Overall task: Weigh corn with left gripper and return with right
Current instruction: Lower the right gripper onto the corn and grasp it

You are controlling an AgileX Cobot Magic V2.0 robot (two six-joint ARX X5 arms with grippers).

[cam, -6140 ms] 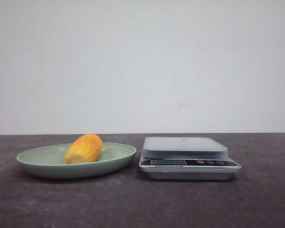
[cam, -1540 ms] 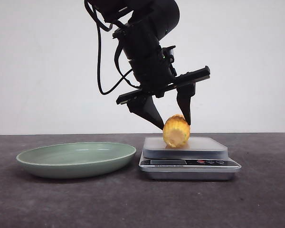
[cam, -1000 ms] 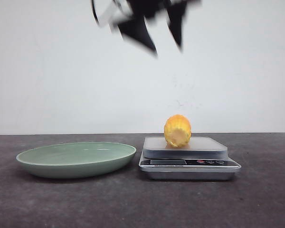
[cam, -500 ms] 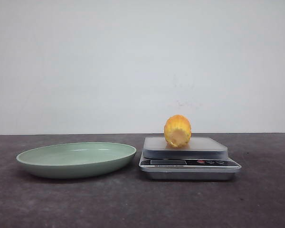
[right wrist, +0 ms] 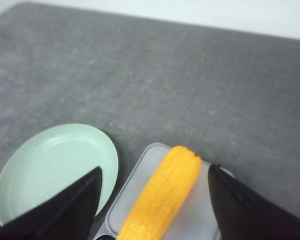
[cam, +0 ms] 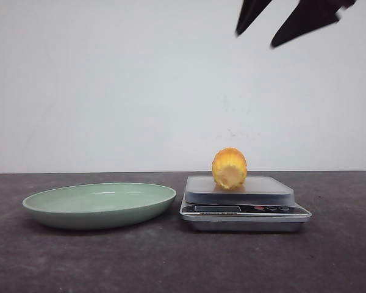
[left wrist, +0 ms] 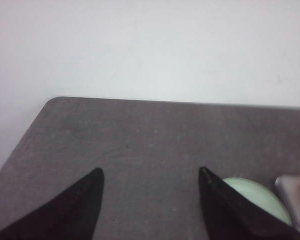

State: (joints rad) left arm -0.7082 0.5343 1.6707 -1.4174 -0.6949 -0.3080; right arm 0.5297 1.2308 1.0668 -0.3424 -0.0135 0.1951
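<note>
The corn (cam: 229,168) lies on the silver kitchen scale (cam: 244,201), its pale cut end toward the front camera. In the right wrist view the corn (right wrist: 162,195) lies lengthwise on the scale's platform (right wrist: 205,220). My right gripper (cam: 256,38) is open, high above the scale at the top right of the front view; in its wrist view its fingers (right wrist: 154,170) stand wide on either side of the corn, well above it. My left gripper (left wrist: 150,171) is open and empty over bare table, out of the front view.
A pale green plate (cam: 99,204) sits empty left of the scale; it also shows in the right wrist view (right wrist: 55,165) and partly in the left wrist view (left wrist: 250,195). Dark grey table (cam: 171,262), white wall behind.
The left gripper let go of the corn on the scale and rose out of the front view. The right gripper's fingers have now come in at the top right.
</note>
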